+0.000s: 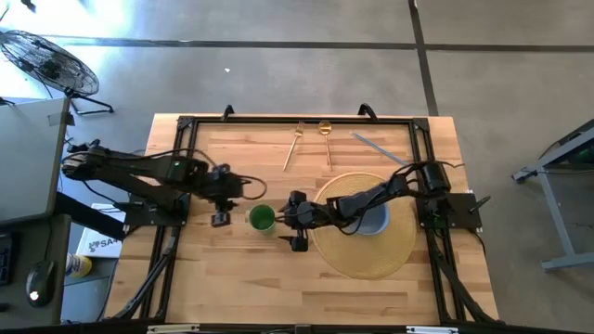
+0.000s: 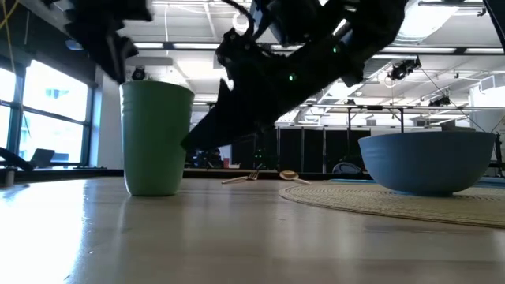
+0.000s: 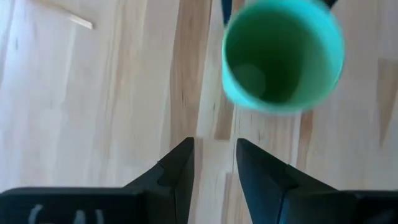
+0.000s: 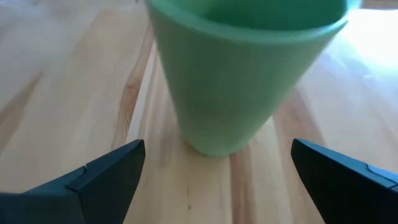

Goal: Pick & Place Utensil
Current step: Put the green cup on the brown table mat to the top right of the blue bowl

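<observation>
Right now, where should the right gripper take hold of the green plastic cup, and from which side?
Grip the green plastic cup on its outer wall, low down, coming level from the placemat side. It stands upright and tapers toward its base, and the right gripper already faces it with fingers spread wider than the base.

In the right wrist view the green plastic cup (image 4: 245, 74) is cut off by the upper edge, so its rim and inside show only in part. In the left wrist view the cup's rim is smeared with blur and clipped at the top. In the low view the dark arms show apart, one in the upper left and one in the upper centre, and the pale blue bowl (image 2: 430, 162) sits whole near the right edge. In the high view the small gold-coloured utensils (image 1: 311, 139) near the desk's (image 1: 232, 269) upper edge can still be told apart.
</observation>
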`<state>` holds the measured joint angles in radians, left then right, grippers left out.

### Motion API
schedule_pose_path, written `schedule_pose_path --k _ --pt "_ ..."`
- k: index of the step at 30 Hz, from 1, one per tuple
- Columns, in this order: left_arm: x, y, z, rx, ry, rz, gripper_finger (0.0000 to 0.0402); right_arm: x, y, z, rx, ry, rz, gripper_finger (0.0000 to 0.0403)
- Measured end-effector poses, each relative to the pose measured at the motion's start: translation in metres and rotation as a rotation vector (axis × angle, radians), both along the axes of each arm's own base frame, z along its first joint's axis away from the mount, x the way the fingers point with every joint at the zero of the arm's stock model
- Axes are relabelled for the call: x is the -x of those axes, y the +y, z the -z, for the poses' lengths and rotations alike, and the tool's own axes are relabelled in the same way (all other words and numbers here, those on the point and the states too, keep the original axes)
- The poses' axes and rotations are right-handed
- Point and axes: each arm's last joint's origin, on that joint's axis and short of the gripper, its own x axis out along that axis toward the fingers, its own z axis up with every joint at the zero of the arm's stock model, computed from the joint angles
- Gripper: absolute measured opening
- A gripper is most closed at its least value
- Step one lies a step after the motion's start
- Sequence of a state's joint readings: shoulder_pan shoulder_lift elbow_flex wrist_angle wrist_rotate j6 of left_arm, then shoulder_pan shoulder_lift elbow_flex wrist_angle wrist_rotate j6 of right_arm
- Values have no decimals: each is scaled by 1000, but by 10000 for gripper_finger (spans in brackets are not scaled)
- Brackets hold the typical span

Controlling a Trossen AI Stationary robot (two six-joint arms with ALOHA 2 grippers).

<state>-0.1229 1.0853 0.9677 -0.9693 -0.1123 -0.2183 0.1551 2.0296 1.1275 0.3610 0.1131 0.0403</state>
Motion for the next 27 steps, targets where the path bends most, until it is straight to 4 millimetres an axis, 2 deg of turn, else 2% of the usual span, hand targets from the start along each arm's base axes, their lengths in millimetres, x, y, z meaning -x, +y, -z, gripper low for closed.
schedule_pose_path --k 3,6,10,14,17,27 --pt "19 -4 17 8 -21 12 115 -3 -2 7 3 -11 -13 397" --pt "30 -7 39 13 -53 44 115 -5 -5 9 10 -35 -12 397" --pt "32 -9 66 28 -95 97 115 -11 -6 14 36 -99 -40 397" --pt "27 -10 85 31 -125 137 115 -14 -8 21 19 -136 -63 397" --pt "23 -11 93 19 -151 161 115 -15 -11 19 23 -159 -59 397" --pt "1 -15 100 18 -268 189 115 -18 -14 11 10 -240 -91 397"
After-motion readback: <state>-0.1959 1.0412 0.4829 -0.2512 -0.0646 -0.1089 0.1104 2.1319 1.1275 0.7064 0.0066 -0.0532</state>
